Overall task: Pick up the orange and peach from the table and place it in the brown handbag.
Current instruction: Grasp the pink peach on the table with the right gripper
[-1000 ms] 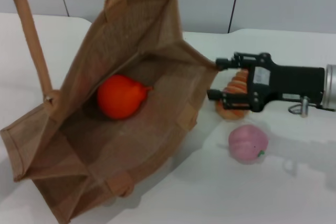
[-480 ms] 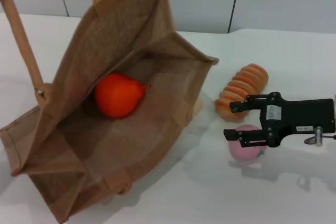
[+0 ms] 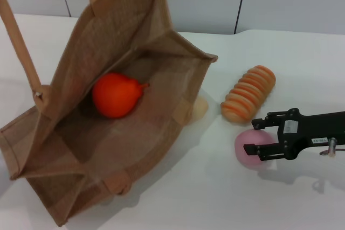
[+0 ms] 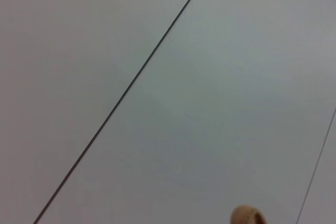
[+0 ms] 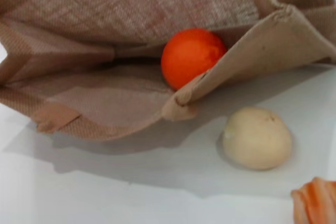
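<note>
The brown handbag (image 3: 124, 30) lies open on the white table, mouth toward me. The orange (image 3: 116, 95) rests inside it and shows in the right wrist view (image 5: 191, 56) behind the handbag's rim (image 5: 131, 3). The pink peach (image 3: 245, 145) sits on the table to the right of the handbag. My right gripper (image 3: 257, 136) is open and low over the peach, one finger over its middle and the other at its back edge, covering its right part. The left gripper is out of view; the left wrist view shows only a wall and a bit of tan handle (image 4: 247, 216).
An orange-and-cream striped roll (image 3: 249, 94) lies just behind the peach and shows at the edge of the right wrist view (image 5: 315, 200). A pale beige round fruit (image 3: 199, 106) sits against the handbag's right corner (image 5: 257, 137). A long handle (image 3: 19, 41) stands up at the left.
My right gripper has moved from the handbag's right rim toward me and down to the peach. The handbag's mouth has shifted slightly left, with the orange inside.
</note>
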Motion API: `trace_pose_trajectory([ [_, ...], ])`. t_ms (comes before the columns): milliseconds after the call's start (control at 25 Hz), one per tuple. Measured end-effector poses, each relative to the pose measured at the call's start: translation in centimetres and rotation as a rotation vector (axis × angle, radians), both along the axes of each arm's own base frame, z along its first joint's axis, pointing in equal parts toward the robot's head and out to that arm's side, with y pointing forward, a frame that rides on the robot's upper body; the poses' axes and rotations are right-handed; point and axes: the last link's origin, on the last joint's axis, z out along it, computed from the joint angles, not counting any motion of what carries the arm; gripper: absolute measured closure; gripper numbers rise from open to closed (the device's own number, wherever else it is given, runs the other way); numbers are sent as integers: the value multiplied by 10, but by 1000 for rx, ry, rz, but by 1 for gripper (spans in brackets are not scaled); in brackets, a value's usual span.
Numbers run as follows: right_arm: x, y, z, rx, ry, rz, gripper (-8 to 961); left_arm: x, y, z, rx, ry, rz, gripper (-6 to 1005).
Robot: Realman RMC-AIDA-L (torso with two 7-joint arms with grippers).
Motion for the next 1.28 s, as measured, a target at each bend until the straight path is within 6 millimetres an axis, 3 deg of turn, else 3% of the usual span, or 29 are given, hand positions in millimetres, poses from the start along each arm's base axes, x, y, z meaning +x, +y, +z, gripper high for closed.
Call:
trace_pose_trajectory([
  [1280,2,6,-9,-10,-88,-29,248,4,6,-5,-28,16,-3,880],
])
